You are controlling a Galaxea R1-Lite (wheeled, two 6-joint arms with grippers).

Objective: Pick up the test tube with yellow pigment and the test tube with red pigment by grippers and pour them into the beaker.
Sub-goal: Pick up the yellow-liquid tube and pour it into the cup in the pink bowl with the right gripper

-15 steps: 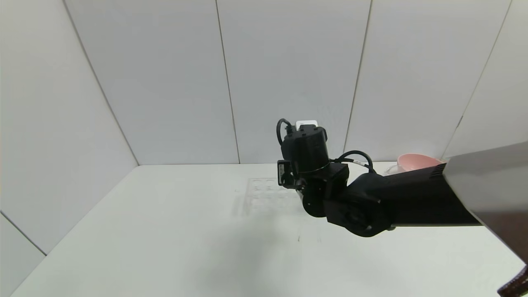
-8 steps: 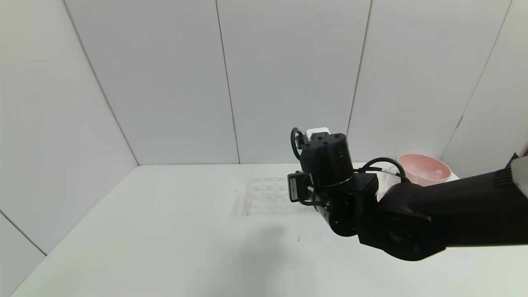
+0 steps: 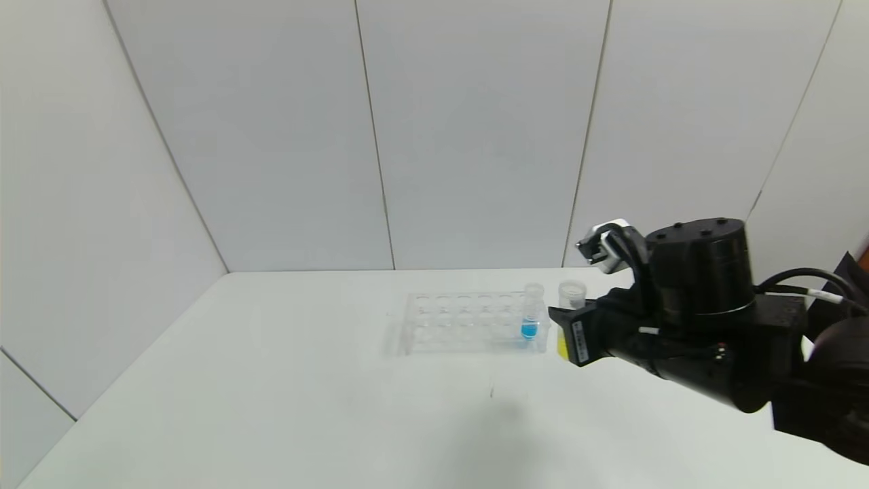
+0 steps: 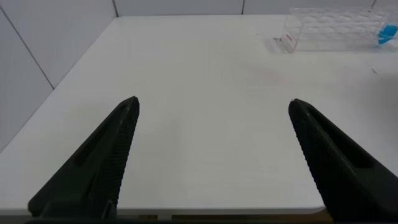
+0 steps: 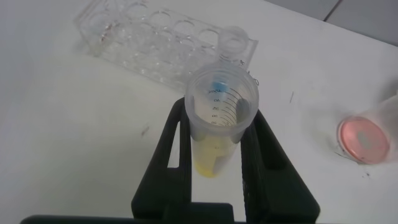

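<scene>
My right gripper (image 5: 219,117) is shut on the test tube with yellow pigment (image 5: 217,134), which stands upright with its open rim up and a little yellow liquid at its bottom. In the head view this tube (image 3: 571,297) hangs just right of the clear rack (image 3: 461,324), in front of my right arm (image 3: 699,319). A clear round vessel with pink-red liquid in its bottom, seemingly the beaker (image 5: 364,138), stands on the table beyond the gripper, away from the rack. The test tube with red pigment is out of view. My left gripper (image 4: 213,101) is open and empty over the table's near left part.
The rack (image 5: 155,40) holds one tube with blue liquid (image 3: 531,316) at its right end; its other holes show nothing. The white table (image 3: 271,380) is walled by grey panels at the back and left. My right arm hides the table's far right corner.
My right arm has swung right and nearer, carrying the yellow tube away from the rack. The rack's right end and blue tube now show; the pink bowl is hidden behind the arm.
</scene>
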